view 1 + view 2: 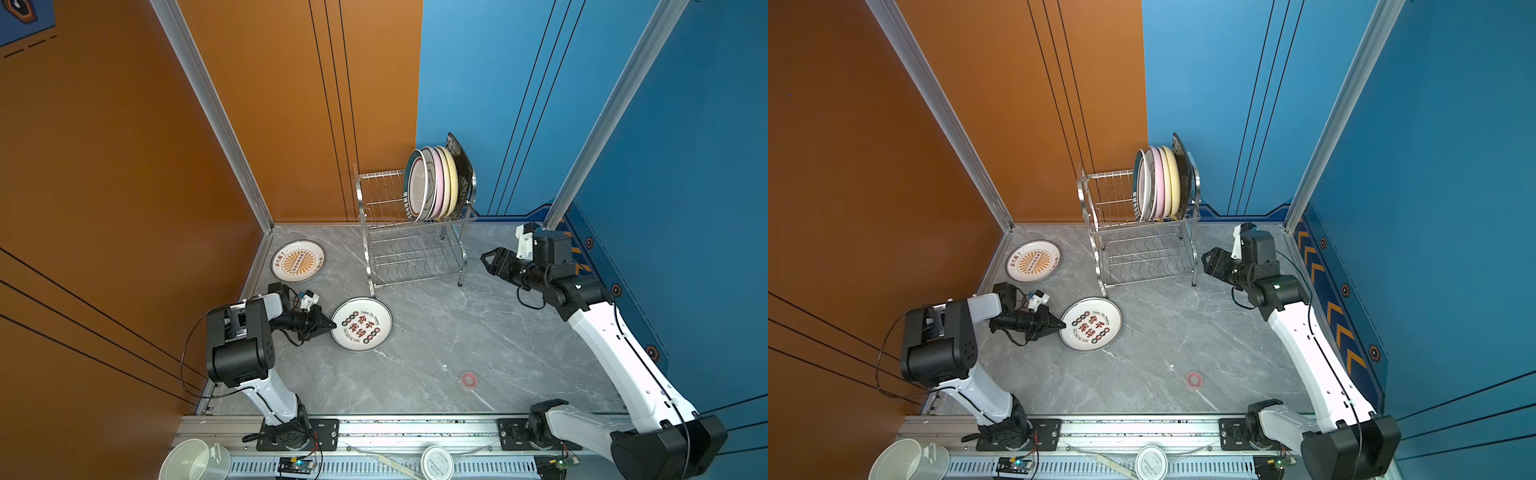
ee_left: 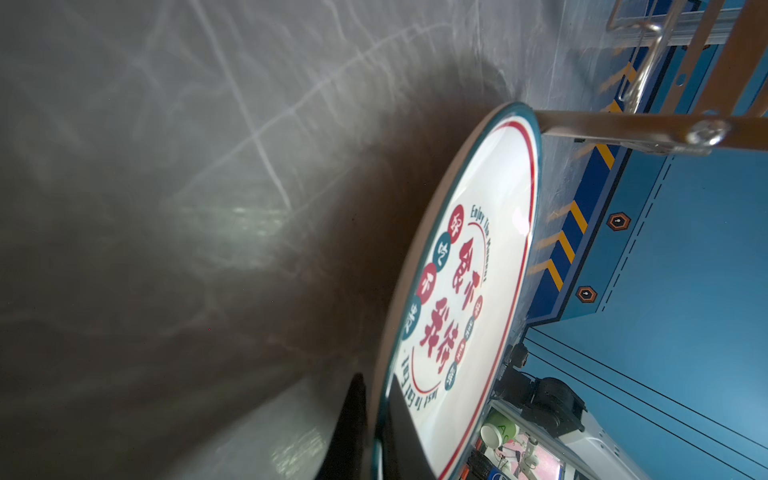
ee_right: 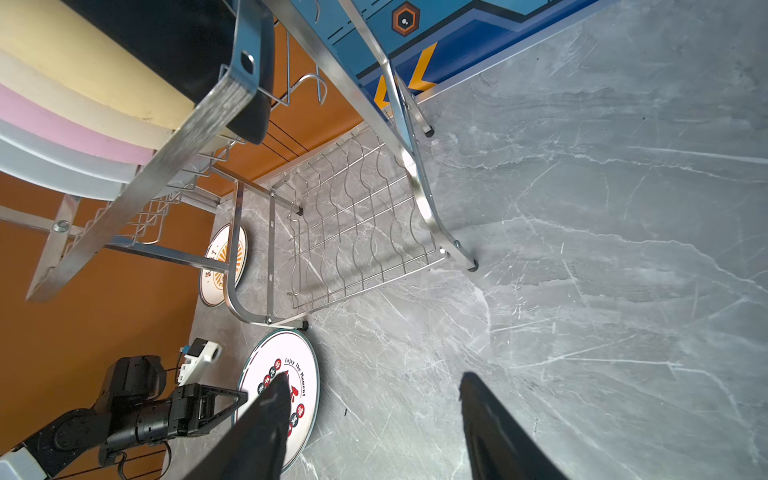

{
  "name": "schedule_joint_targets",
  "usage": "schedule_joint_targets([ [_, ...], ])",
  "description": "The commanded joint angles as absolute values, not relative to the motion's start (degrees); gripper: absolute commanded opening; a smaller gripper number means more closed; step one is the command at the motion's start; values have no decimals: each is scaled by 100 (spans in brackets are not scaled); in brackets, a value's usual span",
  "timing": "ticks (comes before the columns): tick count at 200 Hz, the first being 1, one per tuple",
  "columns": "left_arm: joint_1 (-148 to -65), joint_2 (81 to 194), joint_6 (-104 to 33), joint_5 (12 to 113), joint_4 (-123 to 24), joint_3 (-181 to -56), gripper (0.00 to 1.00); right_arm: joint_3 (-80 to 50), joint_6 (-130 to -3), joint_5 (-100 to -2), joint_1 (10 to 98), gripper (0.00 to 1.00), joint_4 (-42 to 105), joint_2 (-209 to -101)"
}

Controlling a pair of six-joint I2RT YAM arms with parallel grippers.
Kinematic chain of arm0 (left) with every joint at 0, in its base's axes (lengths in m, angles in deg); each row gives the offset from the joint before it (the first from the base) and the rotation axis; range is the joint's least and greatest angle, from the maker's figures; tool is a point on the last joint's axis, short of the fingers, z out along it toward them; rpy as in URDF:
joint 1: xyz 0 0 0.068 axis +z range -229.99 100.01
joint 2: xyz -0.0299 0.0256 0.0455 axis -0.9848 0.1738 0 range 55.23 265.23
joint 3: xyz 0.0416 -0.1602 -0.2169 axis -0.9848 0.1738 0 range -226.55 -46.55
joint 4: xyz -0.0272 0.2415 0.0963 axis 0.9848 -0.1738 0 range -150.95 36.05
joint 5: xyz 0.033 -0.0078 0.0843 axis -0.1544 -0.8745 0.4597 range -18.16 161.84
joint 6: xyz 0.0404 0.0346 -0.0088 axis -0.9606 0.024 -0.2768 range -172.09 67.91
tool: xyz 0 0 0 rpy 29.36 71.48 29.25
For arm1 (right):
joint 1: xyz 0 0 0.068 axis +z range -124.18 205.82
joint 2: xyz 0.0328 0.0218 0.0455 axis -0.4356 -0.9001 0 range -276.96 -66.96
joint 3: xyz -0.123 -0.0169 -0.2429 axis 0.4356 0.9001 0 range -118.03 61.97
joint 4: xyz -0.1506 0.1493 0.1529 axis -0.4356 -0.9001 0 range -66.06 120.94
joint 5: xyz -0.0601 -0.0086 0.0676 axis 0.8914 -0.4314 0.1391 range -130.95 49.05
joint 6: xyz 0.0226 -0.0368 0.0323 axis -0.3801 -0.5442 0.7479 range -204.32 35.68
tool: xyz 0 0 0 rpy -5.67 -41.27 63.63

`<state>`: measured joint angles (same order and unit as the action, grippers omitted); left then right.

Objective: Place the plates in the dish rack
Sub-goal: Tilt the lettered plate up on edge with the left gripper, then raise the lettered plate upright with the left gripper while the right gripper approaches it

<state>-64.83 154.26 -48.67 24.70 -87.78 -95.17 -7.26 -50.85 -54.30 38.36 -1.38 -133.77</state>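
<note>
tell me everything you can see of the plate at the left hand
The plate is round, white and glossy, with a teal rim, a thin red ring and red-and-teal Chinese print. It lies face up on the grey table, its far edge close by a leg of the dish rack. The left hand is shut on its near rim.

A shiny two-tier steel wire dish rack (image 1: pixel 367 249) is set upright at 12 o'clock on the tabletop (image 1: pixel 457 332). Six plates (image 1: pixel 432 187) are stood on edge in its upper tier, crowded toward 3 o'clock: two teal-rimmed white, one pink, two cream-yellow, one black square. An orange-print plate (image 1: pixel 298 261) is laid flat at the rack's 9 o'clock. A red-print plate (image 1: pixel 362 324) is laid at 7 o'clock, just beside a rack foot, its rim pinched by the left tool (image 1: pixel 333 325).
</note>
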Motion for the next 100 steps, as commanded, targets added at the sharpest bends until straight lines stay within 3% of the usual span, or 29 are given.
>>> schedule_joint_targets([
  [1,-6631,15303,-4809,2650,-8831,-9373,0,-642,-5128,-5492,3790,65,-68,-13240],
  [100,-7484,14298,-4481,2011,-9170,-9718,0,-303,-5041,-5981,3949,65,-44,-13382],
])
